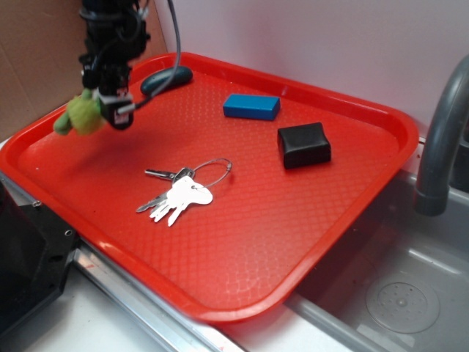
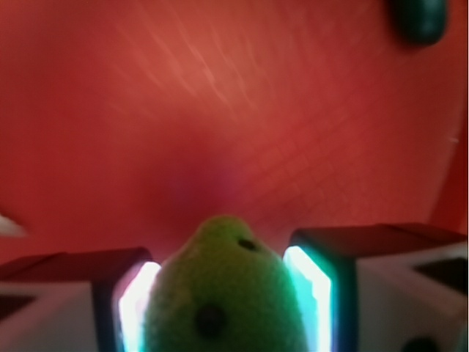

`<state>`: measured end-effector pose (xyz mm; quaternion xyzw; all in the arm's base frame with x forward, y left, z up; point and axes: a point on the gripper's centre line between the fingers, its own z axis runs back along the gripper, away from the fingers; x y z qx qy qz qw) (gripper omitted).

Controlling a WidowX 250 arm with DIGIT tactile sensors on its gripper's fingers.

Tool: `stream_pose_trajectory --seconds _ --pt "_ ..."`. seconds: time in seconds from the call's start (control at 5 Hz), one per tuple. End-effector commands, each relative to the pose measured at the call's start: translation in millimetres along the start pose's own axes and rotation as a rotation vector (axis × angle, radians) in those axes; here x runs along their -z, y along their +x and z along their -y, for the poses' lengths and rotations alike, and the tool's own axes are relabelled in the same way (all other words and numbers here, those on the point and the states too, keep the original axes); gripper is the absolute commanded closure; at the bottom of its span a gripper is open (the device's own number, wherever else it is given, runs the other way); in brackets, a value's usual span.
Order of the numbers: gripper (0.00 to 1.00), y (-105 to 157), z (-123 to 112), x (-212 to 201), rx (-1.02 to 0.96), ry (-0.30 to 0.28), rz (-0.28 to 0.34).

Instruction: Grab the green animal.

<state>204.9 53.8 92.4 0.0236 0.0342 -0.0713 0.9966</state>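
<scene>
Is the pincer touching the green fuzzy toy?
Touching. In the wrist view, the green plush toy sits squeezed between both fingers of the pincer, no gap either side. The exterior view shows it lifted off the red tray.

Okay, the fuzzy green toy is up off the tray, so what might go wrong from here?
The tool pinches the fuzzy yellow-green plush animal between its fingers; in the exterior view much of the soft body bulges out to one side, so it might slip free. It hangs near the red plastic tray's edge, so a drop could land outside.
</scene>
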Motion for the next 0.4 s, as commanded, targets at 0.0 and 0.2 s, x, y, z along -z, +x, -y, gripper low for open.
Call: stream_pose_trajectory --seconds 0.0,0.2 --pt "1.0 -26.4 46.0 -109.5 -0.173 0.022 0.217" --pt "1.0 -23.2 41.7 -159.6 -0.188 0.04 0.217"
